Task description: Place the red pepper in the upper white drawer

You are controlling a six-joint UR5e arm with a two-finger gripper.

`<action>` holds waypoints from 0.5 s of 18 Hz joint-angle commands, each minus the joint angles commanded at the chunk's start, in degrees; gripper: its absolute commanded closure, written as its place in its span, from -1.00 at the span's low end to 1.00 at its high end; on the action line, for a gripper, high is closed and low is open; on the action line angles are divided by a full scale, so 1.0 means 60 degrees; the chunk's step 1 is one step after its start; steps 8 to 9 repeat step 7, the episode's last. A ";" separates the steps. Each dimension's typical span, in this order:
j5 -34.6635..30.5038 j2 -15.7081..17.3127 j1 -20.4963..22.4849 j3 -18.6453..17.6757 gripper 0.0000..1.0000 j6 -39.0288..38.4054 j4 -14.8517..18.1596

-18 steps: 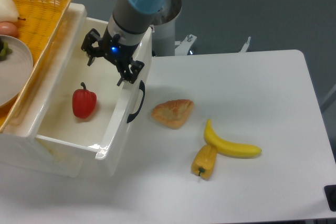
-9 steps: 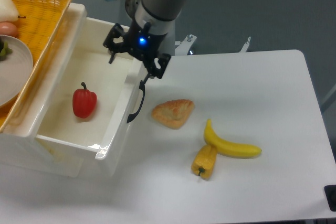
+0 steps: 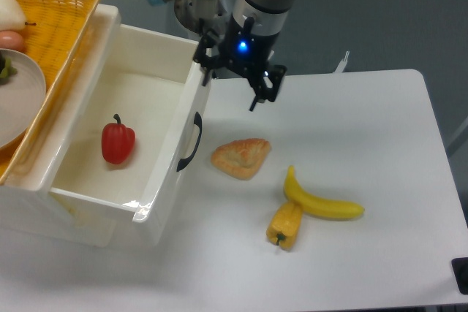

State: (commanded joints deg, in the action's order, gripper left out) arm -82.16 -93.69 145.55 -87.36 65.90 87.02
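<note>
The red pepper lies inside the upper white drawer, on its floor toward the left, stem up. The drawer stands pulled out, its black curved handle facing right. My gripper hangs above the table just right of the drawer's back right corner, well clear of the pepper. Its fingers are spread apart with nothing between them.
A pastry, a banana and a yellow-orange pepper lie on the white table right of the drawer. A yellow woven basket with a plate and produce sits at the upper left, over the drawer's left side.
The gripper has moved right, from over the drawer's interior, across its front wall, to above the table. The red pepper has stayed where it lay in the drawer.
</note>
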 joint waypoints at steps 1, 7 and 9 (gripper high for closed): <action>-0.0293 -0.0102 0.0000 -0.0044 -1.00 0.0119 -0.0219; -0.0706 -0.0528 0.0000 -0.0059 -1.00 0.0105 -0.0544; -0.0706 -0.0528 0.0000 -0.0059 -1.00 0.0105 -0.0544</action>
